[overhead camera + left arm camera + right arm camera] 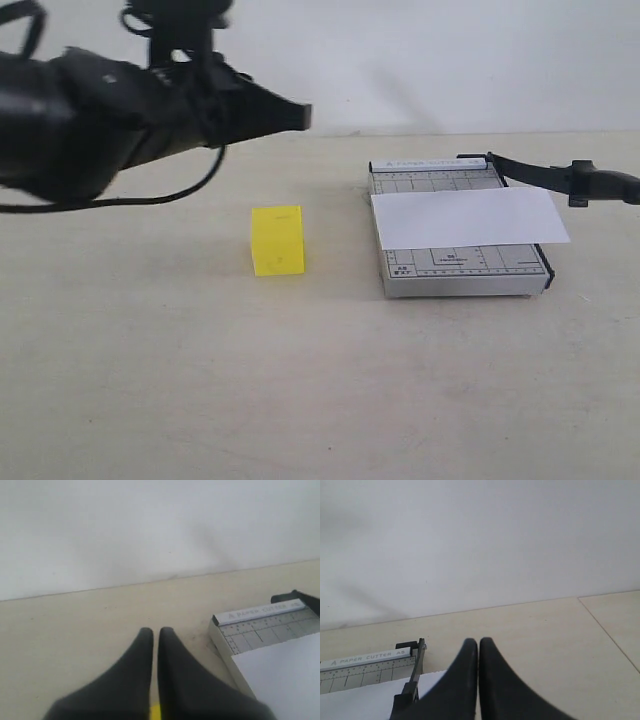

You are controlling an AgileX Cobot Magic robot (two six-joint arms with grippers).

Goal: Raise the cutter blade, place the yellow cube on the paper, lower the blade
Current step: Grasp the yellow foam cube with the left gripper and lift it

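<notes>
The yellow cube point(277, 240) stands on the table left of the grey cutter base point(460, 275). The white paper point(468, 218) lies across the base and overhangs its right edge. The black cutter blade point(540, 172) is lifted off the base, slanting out to the right from its far hinge. My left gripper point(303, 117) hovers shut and empty above and behind the cube; in the left wrist view only a yellow sliver of the cube point(155, 712) shows under the left gripper point(155, 631). My right gripper point(478, 641) is shut and empty, with the blade point(417, 667) and paper point(360, 700) well below it.
The beige tabletop point(300, 380) stretches wide in front of the cube and base. A pale wall point(450, 60) runs along the table's far edge. The left arm's black body and cables point(80, 120) fill the upper left of the exterior view.
</notes>
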